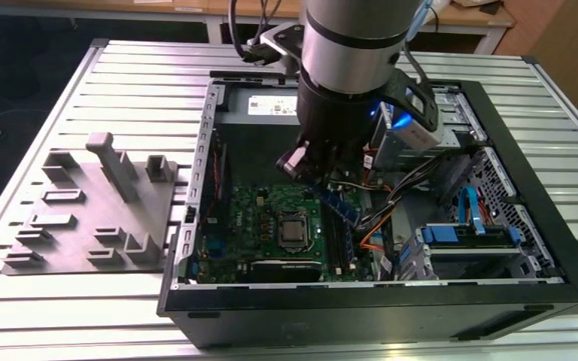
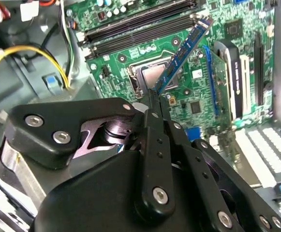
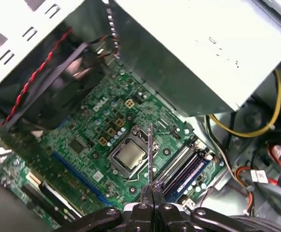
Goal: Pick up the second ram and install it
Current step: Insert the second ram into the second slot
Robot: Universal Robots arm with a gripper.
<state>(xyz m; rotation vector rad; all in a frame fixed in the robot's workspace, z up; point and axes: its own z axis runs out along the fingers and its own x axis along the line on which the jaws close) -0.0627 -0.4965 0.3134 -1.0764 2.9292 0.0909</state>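
My gripper (image 2: pixel 153 104) is shut on the second ram (image 2: pixel 184 50), a blue stick with a row of black chips, held by one end and tilted above the motherboard (image 2: pixel 188 96). In the first wrist view the second ram (image 3: pixel 150 154) appears edge-on as a thin line rising from the gripper (image 3: pixel 153 189), over the CPU socket (image 3: pixel 129 157). The black slot rails (image 2: pixel 140 26) lie beyond the stick's far end and show again (image 3: pixel 184 166) beside the socket. In the exterior view the gripper (image 1: pixel 317 171) hangs inside the open computer case (image 1: pixel 184 293) with the second ram (image 1: pixel 339 204) below it.
A silver power supply box (image 3: pixel 203 53) and yellow cables (image 3: pixel 266 128) stand close to the slots. Drive cages with blue clips (image 1: pixel 470 233) fill the case towards the exterior view's right. A grey fixture plate (image 1: pixel 88 218) lies on the slatted table at that view's left.
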